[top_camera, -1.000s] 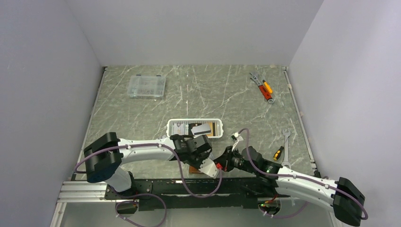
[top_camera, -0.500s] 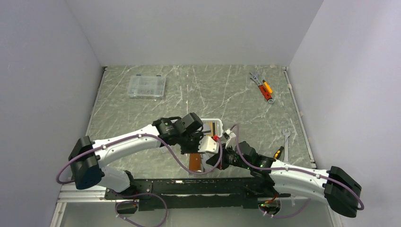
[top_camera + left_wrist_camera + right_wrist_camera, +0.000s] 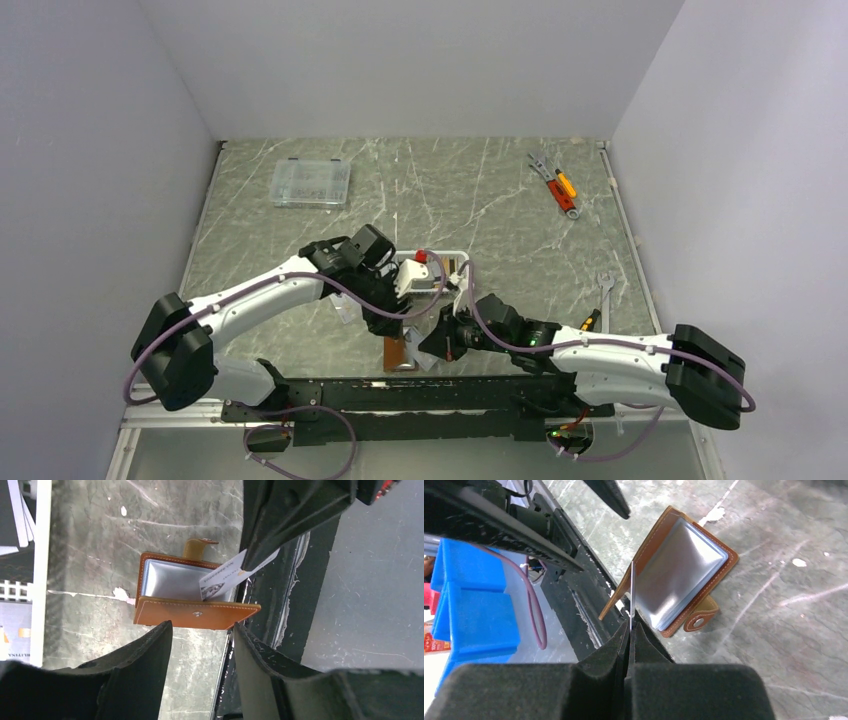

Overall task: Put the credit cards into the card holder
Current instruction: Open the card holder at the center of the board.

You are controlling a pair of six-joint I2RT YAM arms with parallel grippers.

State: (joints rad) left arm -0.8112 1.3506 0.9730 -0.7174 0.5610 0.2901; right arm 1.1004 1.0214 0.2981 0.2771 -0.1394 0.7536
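Left gripper point(image 3: 201, 630) has opened and risen, apparently off card holder point(image 3: 165, 580); right gripper point(image 3: 630, 622) pinches credit card point(image 3: 226, 575)

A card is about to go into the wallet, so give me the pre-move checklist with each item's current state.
1. The card holder is open: ok, its pale inside shows.
2. The card is firmly held: ok, the right gripper is shut on its edge.
3. The card's leading corner is inside the opening: ok, it dips behind the front flap in the left wrist view.
4. The card is lined up with one sleeve: cannot tell, as no single pocket is visible.
5. The left gripper is clear of the path: ok, it is open, holds nothing and hangs above the flap.
6. The holder is steadied against the push: not ok, nothing appears to pin it.
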